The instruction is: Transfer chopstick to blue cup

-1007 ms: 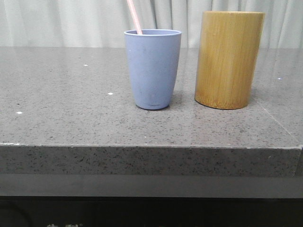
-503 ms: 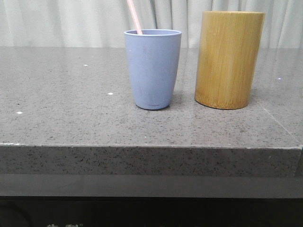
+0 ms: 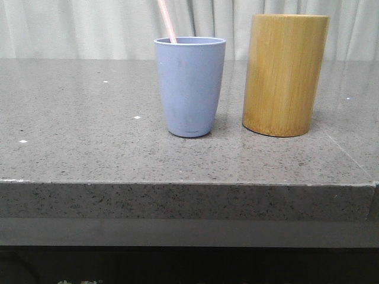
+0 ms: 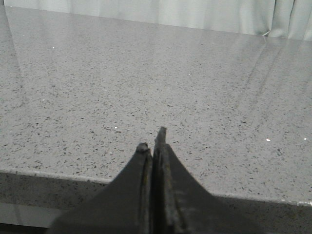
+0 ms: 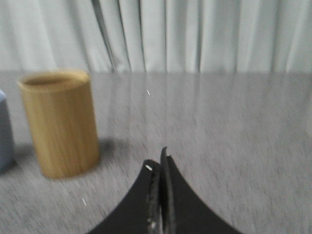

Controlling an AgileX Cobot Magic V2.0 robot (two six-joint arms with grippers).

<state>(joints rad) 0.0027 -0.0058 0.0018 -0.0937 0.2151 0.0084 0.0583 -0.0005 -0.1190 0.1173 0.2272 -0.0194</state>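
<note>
The blue cup [image 3: 190, 86] stands upright near the middle of the grey stone table. A thin pale pink chopstick [image 3: 166, 21] leans out of it toward the upper left, its lower part hidden inside. An edge of the cup shows in the right wrist view [image 5: 5, 131]. My left gripper [image 4: 152, 141] is shut and empty over bare table near the front edge. My right gripper [image 5: 159, 161] is shut and empty, away from the cups. Neither gripper shows in the front view.
A taller tan bamboo holder [image 3: 285, 75] stands just right of the blue cup; it also shows in the right wrist view [image 5: 59, 123]. The table's front edge [image 3: 189, 183] runs across the front view. A pale curtain hangs behind.
The front view has shifted very slightly; cup, chopstick and holder stand as before.
</note>
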